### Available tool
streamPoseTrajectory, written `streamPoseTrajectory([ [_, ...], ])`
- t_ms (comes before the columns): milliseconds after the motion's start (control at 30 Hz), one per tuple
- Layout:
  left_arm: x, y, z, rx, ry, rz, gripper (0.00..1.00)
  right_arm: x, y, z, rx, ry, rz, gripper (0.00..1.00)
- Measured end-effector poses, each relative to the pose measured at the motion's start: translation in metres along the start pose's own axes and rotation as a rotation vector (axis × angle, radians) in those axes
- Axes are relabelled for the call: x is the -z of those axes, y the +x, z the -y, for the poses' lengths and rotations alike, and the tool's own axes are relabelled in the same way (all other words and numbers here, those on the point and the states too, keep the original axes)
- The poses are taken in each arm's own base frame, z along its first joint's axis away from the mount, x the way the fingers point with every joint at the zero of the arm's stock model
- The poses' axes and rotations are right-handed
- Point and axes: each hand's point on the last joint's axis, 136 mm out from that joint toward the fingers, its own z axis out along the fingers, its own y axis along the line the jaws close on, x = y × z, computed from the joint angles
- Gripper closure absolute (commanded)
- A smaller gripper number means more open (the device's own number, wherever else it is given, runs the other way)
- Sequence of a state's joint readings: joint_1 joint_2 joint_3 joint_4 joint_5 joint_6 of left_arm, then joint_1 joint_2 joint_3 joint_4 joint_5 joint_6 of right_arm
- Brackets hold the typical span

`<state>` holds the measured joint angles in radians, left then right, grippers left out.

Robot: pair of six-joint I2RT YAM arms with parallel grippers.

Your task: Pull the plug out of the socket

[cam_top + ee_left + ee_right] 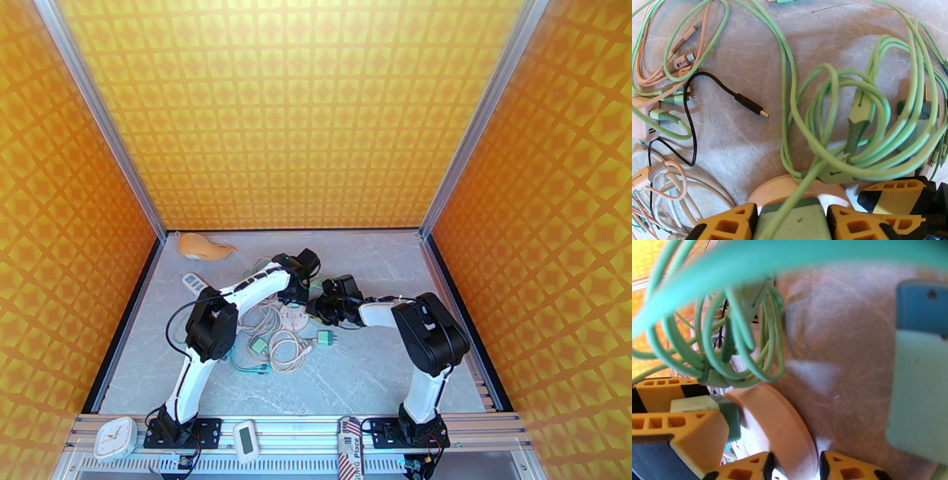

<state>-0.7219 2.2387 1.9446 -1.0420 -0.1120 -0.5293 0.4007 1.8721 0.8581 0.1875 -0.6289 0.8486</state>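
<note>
Grey table [379, 371], centre of top view: tangle of green cables [837, 118] beside round peach socket [770, 425], its rim pinched by the right gripper [794, 465] at frame bottom, left gripper [792, 211] clamped on the green plug [790, 227] against the socket's face.

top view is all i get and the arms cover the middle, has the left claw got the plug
Observer: Yes. The left wrist camera shows the left claw closed on the green plug.
Operator: and the socket, is anything holding it
Observer: The right wrist camera shows the right claw pinching the rim of the round peach socket.
Operator: plug out yet
Observer: Doesn't look like it. In the right wrist camera the plug sits right against the socket's face.
</note>
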Motion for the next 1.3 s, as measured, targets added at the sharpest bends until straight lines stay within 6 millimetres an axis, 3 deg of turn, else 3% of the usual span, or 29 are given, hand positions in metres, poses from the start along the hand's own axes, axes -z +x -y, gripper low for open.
streamPoseTrajectory([
  [400,0.002,-0.003,0.004,0.004,0.025,0.008,0.98,0.002,-0.002,-0.003,-0.049,-0.049,0.024,0.56],
  [633,-0.001,-0.003,0.005,-0.005,0.027,0.000,0.98,0.002,-0.001,-0.002,-0.054,-0.058,0.030,0.62],
  [800,-0.008,0.000,0.004,-0.016,0.017,-0.015,0.99,0.000,0.003,0.000,-0.048,-0.045,0.017,0.78],
  [967,-0.008,-0.001,0.002,-0.018,0.004,-0.009,0.99,0.000,0.001,0.001,-0.042,0.019,-0.006,0.74],
  [1300,-0.008,-0.002,0.000,-0.017,-0.010,0.001,1.00,-0.003,0.002,0.003,-0.060,0.086,-0.046,0.79],
])
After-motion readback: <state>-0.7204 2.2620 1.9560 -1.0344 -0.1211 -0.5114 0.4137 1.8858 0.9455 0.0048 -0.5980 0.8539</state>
